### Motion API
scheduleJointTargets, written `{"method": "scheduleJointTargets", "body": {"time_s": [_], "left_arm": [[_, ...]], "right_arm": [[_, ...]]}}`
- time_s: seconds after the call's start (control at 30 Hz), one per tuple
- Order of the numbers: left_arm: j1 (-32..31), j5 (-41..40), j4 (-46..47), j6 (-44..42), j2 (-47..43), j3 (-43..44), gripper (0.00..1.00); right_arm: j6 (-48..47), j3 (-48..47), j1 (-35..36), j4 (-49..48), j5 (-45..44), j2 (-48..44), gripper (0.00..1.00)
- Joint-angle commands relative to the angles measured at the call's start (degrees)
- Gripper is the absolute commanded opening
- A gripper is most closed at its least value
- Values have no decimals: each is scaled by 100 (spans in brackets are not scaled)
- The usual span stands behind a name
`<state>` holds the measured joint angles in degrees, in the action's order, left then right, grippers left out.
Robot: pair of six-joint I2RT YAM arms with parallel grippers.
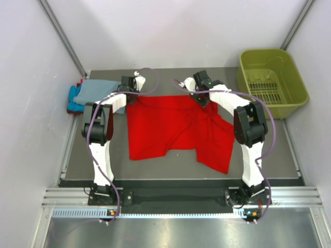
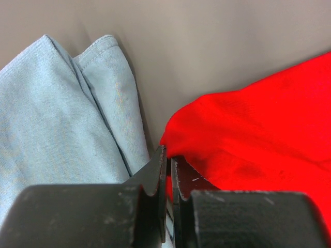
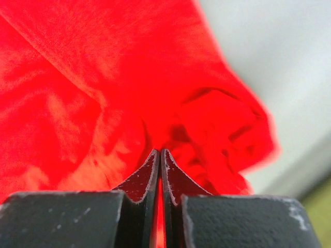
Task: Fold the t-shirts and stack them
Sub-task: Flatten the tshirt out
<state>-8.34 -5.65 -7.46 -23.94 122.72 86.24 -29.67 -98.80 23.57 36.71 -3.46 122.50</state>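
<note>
Red shirt (image 1: 170, 126) is pinched along its far edge by left gripper (image 2: 166, 155) and right gripper (image 3: 160, 155), jaws narrow on cloth. Probably held for flattening.

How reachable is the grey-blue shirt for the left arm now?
Probably not yet: the left tool is shut on the red shirt. The grey-blue shirt lies uncovered right beside it, so letting go should suffice.
</note>
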Motion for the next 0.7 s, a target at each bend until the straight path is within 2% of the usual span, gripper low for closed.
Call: {"method": "scheduleJointTargets", "body": {"time_s": [0.0, 0.27, 0.43, 0.67], "left_arm": [[25, -15, 105, 21, -406, -72, 0], [52, -252, 342, -75, -924, -186, 0], [52, -480, 386, -241, -1793, -186, 0], [52, -543, 131, -593, -3400, 226, 0]], "right_arm": [[-144, -455, -63, -33, -295, -893, 0], [-171, -649, -458, -103, -497, -1869, 0], [-57, -561, -827, -103, -270, -2660, 0], [102, -596, -881, 29, 82, -4109, 0]]}}
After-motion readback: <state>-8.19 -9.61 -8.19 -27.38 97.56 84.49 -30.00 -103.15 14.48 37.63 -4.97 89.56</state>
